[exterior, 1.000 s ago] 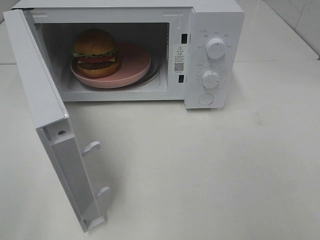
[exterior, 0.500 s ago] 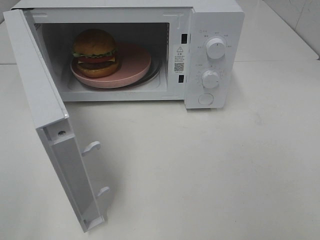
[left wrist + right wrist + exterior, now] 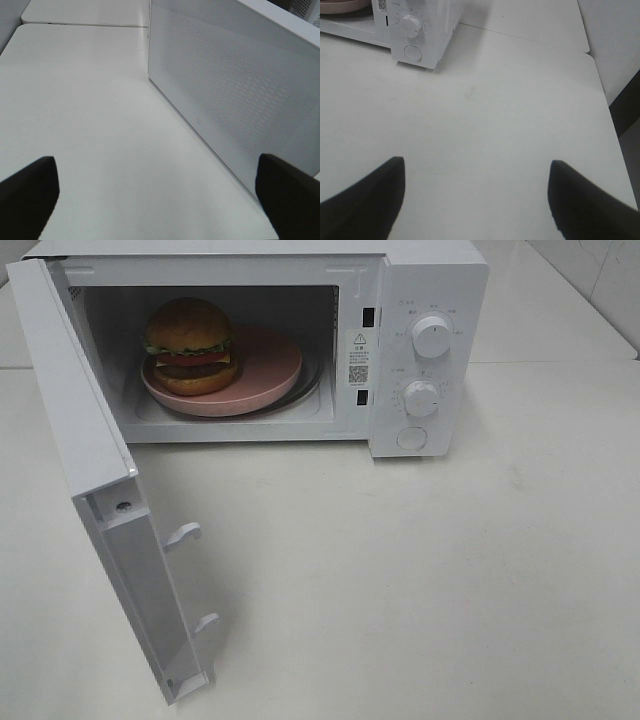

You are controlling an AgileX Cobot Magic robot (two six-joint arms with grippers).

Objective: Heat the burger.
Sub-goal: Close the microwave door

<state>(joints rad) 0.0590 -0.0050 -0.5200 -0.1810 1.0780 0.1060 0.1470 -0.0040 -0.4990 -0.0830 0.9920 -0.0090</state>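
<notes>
The burger stands on a pink plate inside the white microwave, toward the cavity's left side. The microwave door is swung wide open to the left. Neither gripper shows in the exterior high view. In the left wrist view my left gripper is open above bare table, facing the door's perforated outer face. In the right wrist view my right gripper is open and empty over the table, with the microwave's control panel ahead of it.
Two dials and a round button sit on the panel at the microwave's right. Two latch hooks stick out from the open door's inner edge. The white table ends at an edge in the right wrist view.
</notes>
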